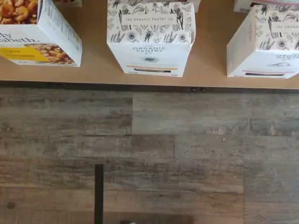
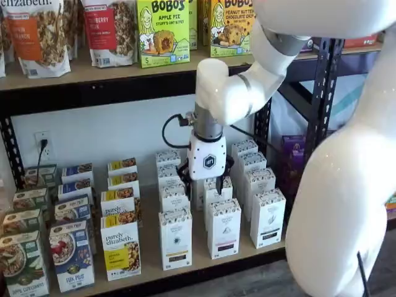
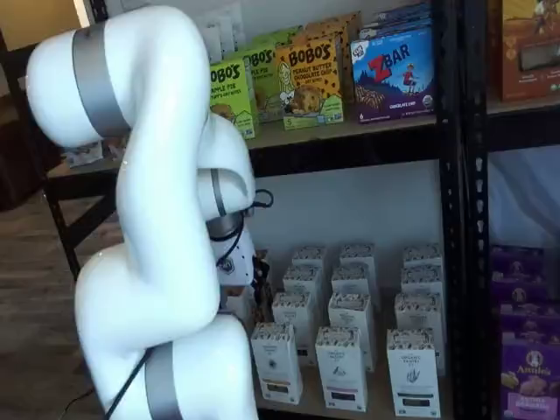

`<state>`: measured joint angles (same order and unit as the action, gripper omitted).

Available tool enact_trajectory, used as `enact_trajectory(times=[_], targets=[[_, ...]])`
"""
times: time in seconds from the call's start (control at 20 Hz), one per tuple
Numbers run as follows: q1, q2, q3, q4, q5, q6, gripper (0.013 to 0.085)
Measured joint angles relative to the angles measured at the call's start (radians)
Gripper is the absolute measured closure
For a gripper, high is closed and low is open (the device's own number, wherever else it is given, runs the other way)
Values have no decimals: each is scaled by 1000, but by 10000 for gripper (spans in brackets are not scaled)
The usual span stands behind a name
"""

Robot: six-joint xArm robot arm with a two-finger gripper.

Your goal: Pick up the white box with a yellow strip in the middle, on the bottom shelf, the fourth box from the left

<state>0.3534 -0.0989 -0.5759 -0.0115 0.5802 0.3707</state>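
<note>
The white box (image 1: pixel 149 51) with a speckled top and a yellow-gold strip low on its front stands at the front edge of the bottom shelf (image 1: pixel 210 56) in the wrist view. It heads its column in both shelf views (image 2: pixel 176 238) (image 3: pixel 276 362). My gripper (image 2: pixel 204 182) hangs over the floor in front of the shelf, short of the white box. Its black fingers stand apart with nothing between them. In a shelf view the gripper's white body and a black finger show behind the arm (image 3: pixel 238 262).
A Purely Elizabeth box (image 1: pixel 37 32) (image 2: pixel 120 246) stands left of the white box. A like carton with a pinkish strip (image 1: pixel 268 44) (image 2: pixel 224 228) stands right of it. More cartons fill the rows behind. The upper shelf (image 2: pixel 93 77) hangs overhead. Wood floor (image 1: pixel 149 154) lies below.
</note>
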Motion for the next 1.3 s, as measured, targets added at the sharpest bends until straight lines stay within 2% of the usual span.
enact_trajectory(times=[0.45, 0.75, 0.9, 1.1, 1.3], targets=[[0, 132, -31, -12, -132, 9, 130], [-1, 232, -79, -10, -169, 6, 130], [-4, 284, -105, -40, -203, 31, 130], [-7, 356, -151, -128, -223, 110, 130], [-15, 411, -185, -166, -260, 140, 130]])
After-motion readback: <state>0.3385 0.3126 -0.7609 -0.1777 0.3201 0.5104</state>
